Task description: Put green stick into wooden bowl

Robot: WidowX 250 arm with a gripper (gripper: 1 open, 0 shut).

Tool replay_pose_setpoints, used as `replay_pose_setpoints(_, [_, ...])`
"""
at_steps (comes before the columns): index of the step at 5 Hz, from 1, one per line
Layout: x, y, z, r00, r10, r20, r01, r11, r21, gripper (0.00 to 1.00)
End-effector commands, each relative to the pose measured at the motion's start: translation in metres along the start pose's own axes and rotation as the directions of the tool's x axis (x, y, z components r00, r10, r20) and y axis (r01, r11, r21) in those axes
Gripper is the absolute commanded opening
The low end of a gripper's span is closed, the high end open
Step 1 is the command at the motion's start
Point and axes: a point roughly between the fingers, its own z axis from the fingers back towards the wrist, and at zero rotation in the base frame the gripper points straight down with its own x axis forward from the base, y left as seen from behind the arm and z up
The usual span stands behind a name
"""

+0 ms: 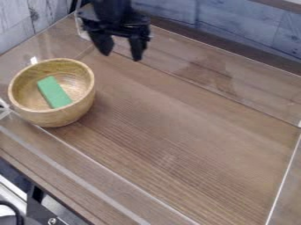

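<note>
The green stick lies flat inside the wooden bowl, which stands at the left of the table. My black gripper hangs above the table's far side, up and to the right of the bowl and well apart from it. Its fingers point down and stand open with nothing between them.
A clear low wall runs around the wooden tabletop, with its near edge along the bottom left. A blue-grey wall stands behind the table.
</note>
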Motion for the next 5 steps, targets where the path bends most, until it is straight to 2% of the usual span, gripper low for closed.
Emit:
replay_pose_setpoints(1, [0.036, -0.008, 0.004, 0.997, -0.03, 0.066, 0.027, 0.999, 0.039, 1.0])
replay_pose_setpoints(3, [0.048, 0.01, -0.007, 0.992, -0.108, 0.061, 0.105, 0.993, 0.048, 1.0])
replay_pose_setpoints(5, [0.032, 0.013, -0.009, 0.979, -0.196, 0.05, 0.195, 0.981, 0.023, 1.0])
